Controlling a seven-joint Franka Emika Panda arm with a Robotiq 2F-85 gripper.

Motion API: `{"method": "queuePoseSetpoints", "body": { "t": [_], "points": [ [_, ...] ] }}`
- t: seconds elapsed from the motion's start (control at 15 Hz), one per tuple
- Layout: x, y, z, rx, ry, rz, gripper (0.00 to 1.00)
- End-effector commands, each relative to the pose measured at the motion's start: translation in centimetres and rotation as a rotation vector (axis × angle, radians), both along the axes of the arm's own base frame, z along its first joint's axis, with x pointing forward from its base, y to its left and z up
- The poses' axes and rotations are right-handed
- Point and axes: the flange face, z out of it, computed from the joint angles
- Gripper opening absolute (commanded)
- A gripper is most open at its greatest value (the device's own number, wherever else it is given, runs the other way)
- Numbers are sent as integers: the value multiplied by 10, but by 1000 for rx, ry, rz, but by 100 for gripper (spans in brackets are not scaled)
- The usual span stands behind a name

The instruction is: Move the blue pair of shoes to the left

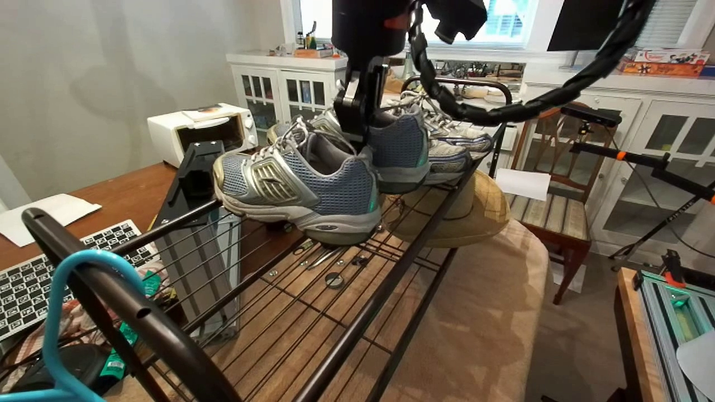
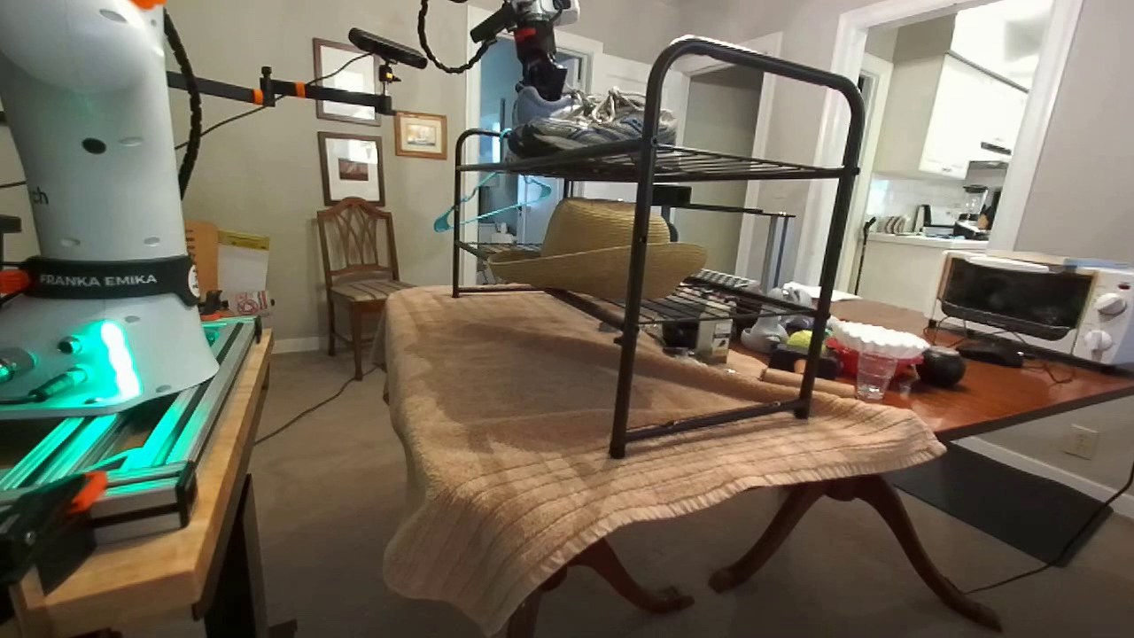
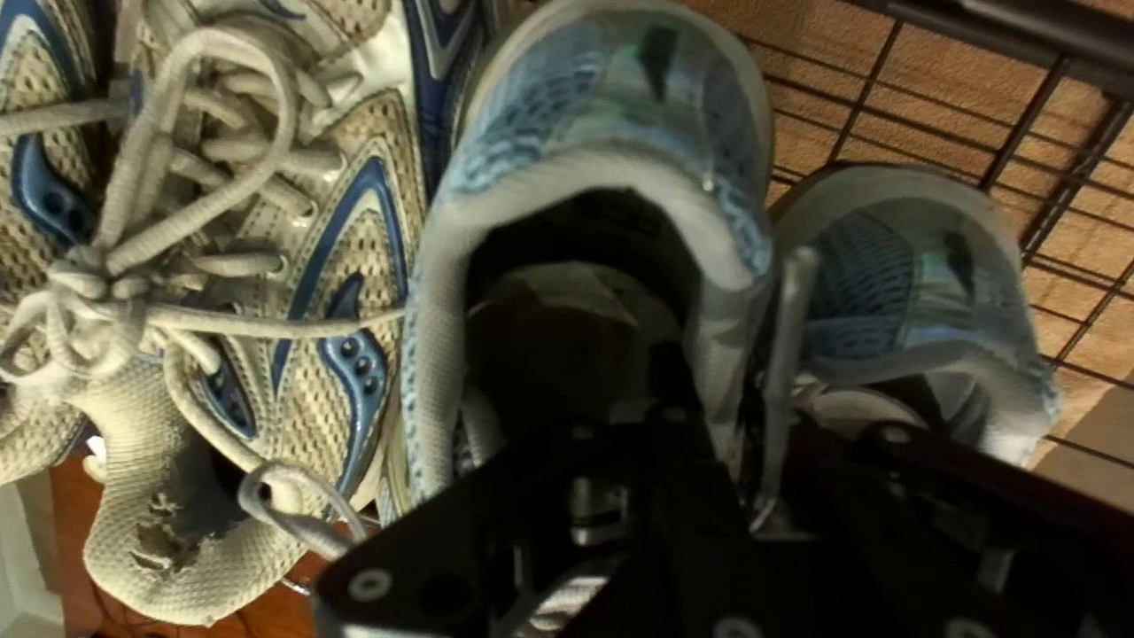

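The blue pair of shoes is on the top shelf of the rack. The nearer shoe (image 1: 343,190) lies across the rack bars. The farther shoe (image 1: 401,142) stands beside it, its heel showing. In the wrist view the held shoe (image 3: 611,106) is in the middle and its mate (image 3: 912,257) is at its right. My gripper (image 1: 357,131) is down between the two; in the wrist view its fingers (image 3: 744,399) sit narrowly either side of the middle shoe's collar wall, near a lace. It looks shut on that wall. I cannot tell whether the shoe is off the shelf.
Paler white-and-silver sneakers (image 3: 354,248) stand right beside the held shoe. The black rack (image 2: 656,266) has raised end bars. A straw hat (image 2: 611,252) lies on its lower level. A blue hanger (image 1: 61,312) hangs on the end bar. A toaster oven (image 2: 1019,292) stands on the table.
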Motion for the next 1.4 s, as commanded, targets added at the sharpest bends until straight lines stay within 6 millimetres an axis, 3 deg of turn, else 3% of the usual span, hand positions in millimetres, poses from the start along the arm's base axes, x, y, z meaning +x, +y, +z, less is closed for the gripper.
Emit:
{"method": "queuePoseSetpoints", "body": {
  "t": [0.0,0.07,0.67,1.33],
  "points": [
    [-7,6,-13,-9,62,3,18],
    [-6,6,-12,-11,58,0,36],
    [-4,-4,-11,-28,73,-23,99],
    [-7,-16,11,12,40,-34,100]
  ]
}}
